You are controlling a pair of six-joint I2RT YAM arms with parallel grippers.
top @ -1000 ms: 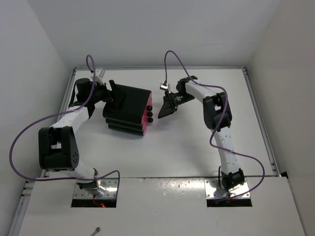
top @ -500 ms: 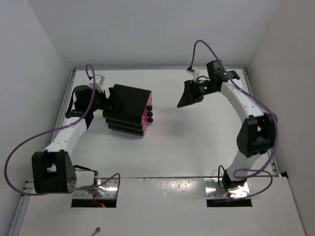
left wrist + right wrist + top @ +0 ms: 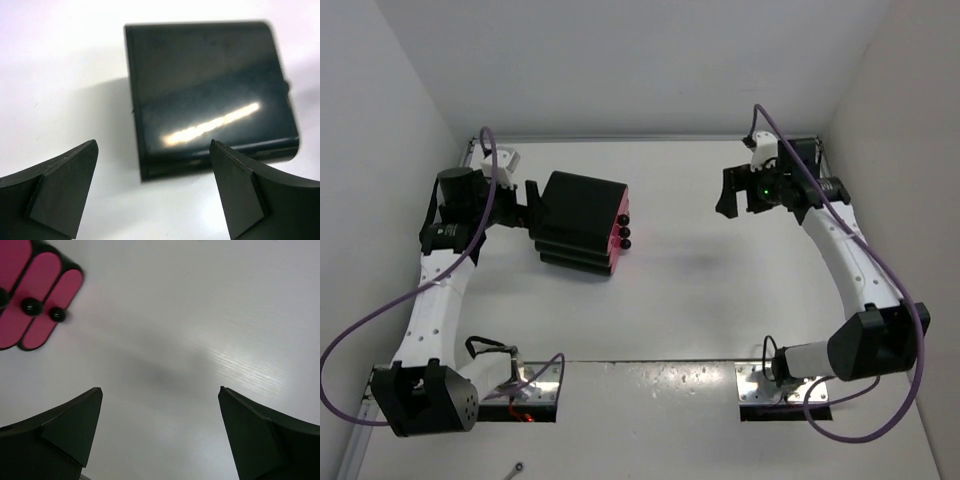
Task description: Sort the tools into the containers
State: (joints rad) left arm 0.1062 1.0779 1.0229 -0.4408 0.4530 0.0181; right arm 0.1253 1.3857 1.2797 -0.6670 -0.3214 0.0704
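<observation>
Top view: left claw and right claw have drawn back from the boxy black cabinet, its magenta-pink drawers shut and no tools showing (sorting looks done). Left wrist: the left claw is spread wide, empty, facing the cabinet's back. Right wrist: the right claw is likewise wide and empty, over the white table.

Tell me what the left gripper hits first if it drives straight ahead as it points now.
Most likely the black cabinet: its knobless dark side faces the open left gripper, nothing visible between them.

Looks like a robotics lab test cell: bare white table, plain white panels enclosing it, metal mounting plates at its near edge, purple cables looping over it.
</observation>
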